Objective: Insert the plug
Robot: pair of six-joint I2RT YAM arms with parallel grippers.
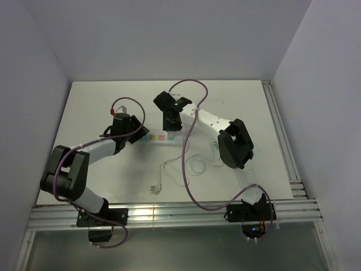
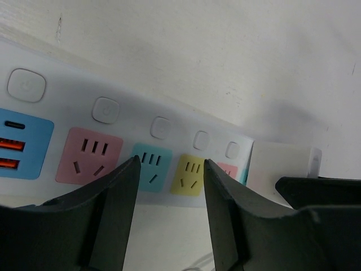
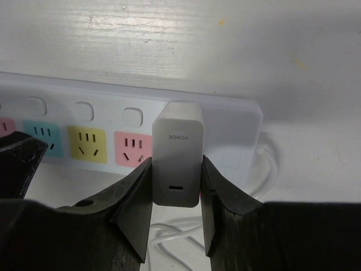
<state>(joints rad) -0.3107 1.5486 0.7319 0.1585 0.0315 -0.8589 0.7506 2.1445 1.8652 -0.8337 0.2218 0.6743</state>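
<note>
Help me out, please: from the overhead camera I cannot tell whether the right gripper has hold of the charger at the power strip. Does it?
Observer: Yes, the right gripper has its fingers pressed against both sides of the white charger.
Operator: Where on the power strip is the charger?
Observer: At the end socket of the power strip, just past the pink socket. I cannot tell how deep the pins are.
Operator: And the left gripper?
Observer: The left gripper is open above the power strip, with nothing between its fingers.
</note>
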